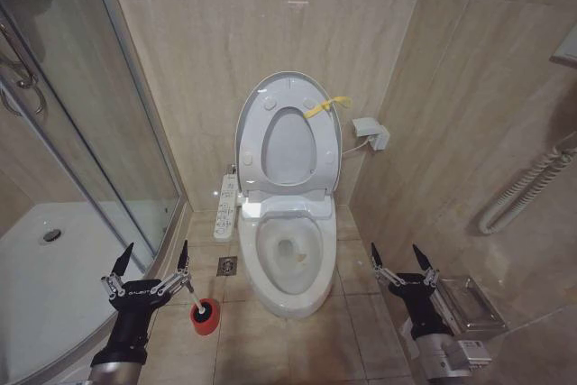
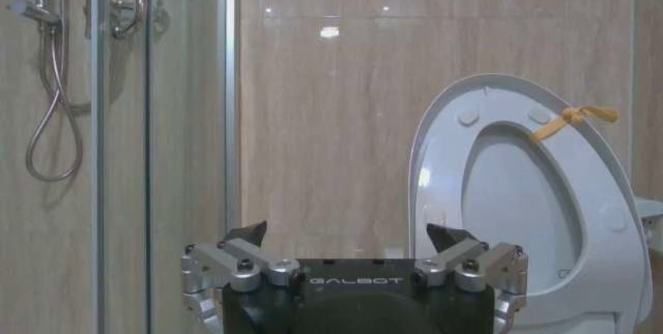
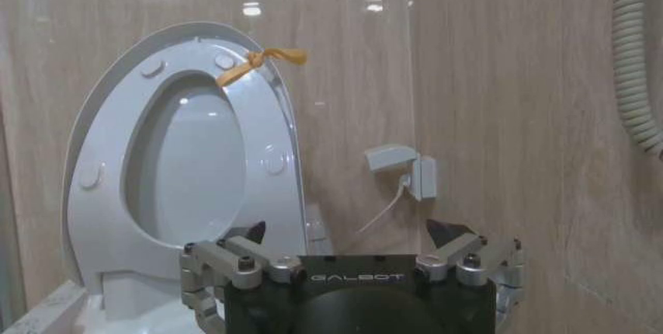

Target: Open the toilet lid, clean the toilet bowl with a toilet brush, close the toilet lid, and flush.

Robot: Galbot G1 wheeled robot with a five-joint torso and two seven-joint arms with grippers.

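Note:
The toilet lid (image 1: 288,146) stands raised against the back wall with the ring seat (image 1: 256,161) up in front of it. A yellow strap (image 1: 326,104) hangs at its top edge. The lid (image 2: 518,186) also shows ahead of my left wrist, and the lid (image 3: 186,163) ahead of my right wrist. The toilet bowl (image 1: 262,263) is uncovered, with water at the bottom. The toilet brush's red holder (image 1: 205,315) stands on the floor left of the bowl. My left gripper (image 1: 155,254) hovers open just left of and above it. My right gripper (image 1: 399,254) is open to the right of the bowl. Neither holds anything.
A white control panel (image 1: 225,207) sits along the bowl's left side. The glass shower enclosure (image 1: 90,132) closes off the left. A floor drain (image 1: 227,266) lies beside the bowl. A wall box (image 1: 371,132), a corrugated hose (image 1: 527,187) and a metal holder (image 1: 469,304) are on the right.

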